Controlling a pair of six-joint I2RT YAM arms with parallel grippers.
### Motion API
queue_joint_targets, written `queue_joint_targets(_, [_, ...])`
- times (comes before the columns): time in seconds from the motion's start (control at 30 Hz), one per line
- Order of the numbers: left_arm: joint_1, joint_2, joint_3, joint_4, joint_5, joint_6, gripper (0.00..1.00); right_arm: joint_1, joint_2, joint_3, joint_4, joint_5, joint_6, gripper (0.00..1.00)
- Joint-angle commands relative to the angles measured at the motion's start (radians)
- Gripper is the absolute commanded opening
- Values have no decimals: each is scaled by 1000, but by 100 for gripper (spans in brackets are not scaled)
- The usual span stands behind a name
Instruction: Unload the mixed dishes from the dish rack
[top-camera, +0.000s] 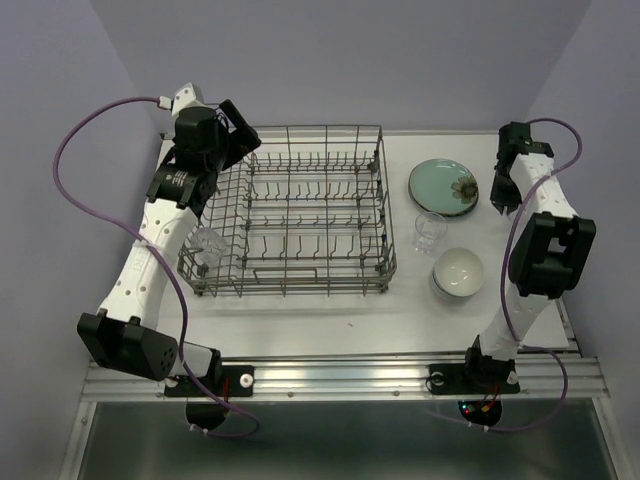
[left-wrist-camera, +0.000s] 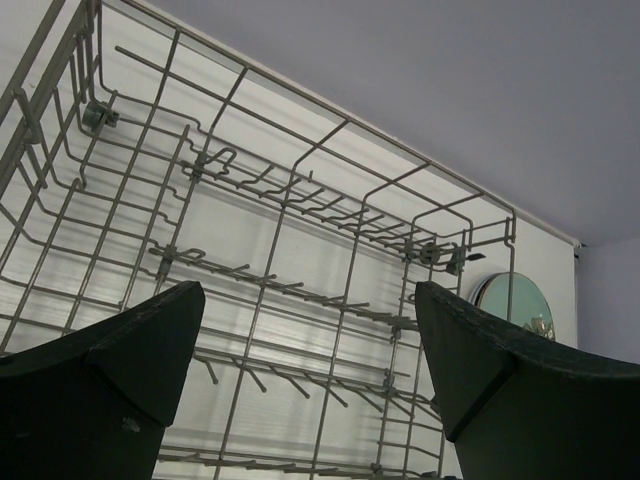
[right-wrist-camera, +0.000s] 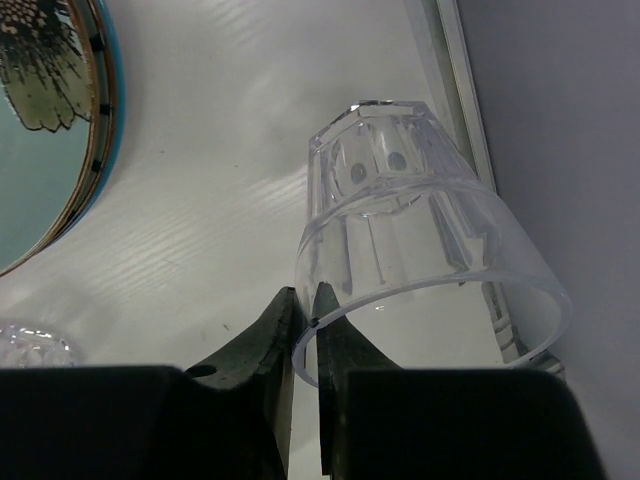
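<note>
- Your right hand (right-wrist-camera: 305, 300) is clenched on the rim of a small clear drinking glass (right-wrist-camera: 420, 230). The glass wall is pinched between the two dark fingers (right-wrist-camera: 262, 345).
- That glass is tilted, with its thick base pointing away from the hand and its open mouth towards the wrist camera. You cannot tell whether it touches the white worktop (top-camera: 300, 320).
- The held glass sits well to the right of the large grey wire dish rack (top-camera: 290, 210), just right of the plate and close to the worktop's right edge.
- A pale green round plate (top-camera: 444, 186) with a dark rim and a flower-like mark lies flat on the worktop. It is just right of the rack's far right corner.
- A second clear glass (top-camera: 430, 231) stands upright just beside the rack's right side, nearer to you than the plate.
- A stack of white round bowls (top-camera: 458, 272) sits off the rack's near right corner, close to that second glass.
- Your left hand (left-wrist-camera: 308, 295) is released, its fingers spread wide with nothing between them. It hangs at the rack's far left corner, looking along the tines.
- A third clear glass (top-camera: 207, 243) shows at the rack's near left corner, partly under the left arm. You cannot tell whether it is inside the wire side.
</note>
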Motion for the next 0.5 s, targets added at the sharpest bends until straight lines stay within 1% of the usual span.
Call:
queue_joint_targets(0.0, [9,-2,47,-22,-30,30,99,-24,30,-8,8,-11,-48,1])
queue_joint_targets(0.07, [10,-4,44,-26,-35,22,99,-24,40,-28,40,-31,-56,2])
queue_joint_targets(0.1, [10,-4,42,-26,-35,22,99,-34,43,-34,54,-77,-59,3])
queue_joint_targets(0.2, [12,-1,42,-40,-36,18,99,-34,63,-43,76,-134,-65,3])
queue_joint_targets(0.33, [12,-2,41,-51,-47,15,99,-34,86,-43,77,-156,-70,4])
queue_joint_targets(0.4, [12,-5,41,-57,-53,13,99,-34,99,-45,79,-157,-73,9])
queue_joint_targets(0.47, [12,-8,35,-60,-61,13,99,-34,103,-46,74,-140,-68,18])
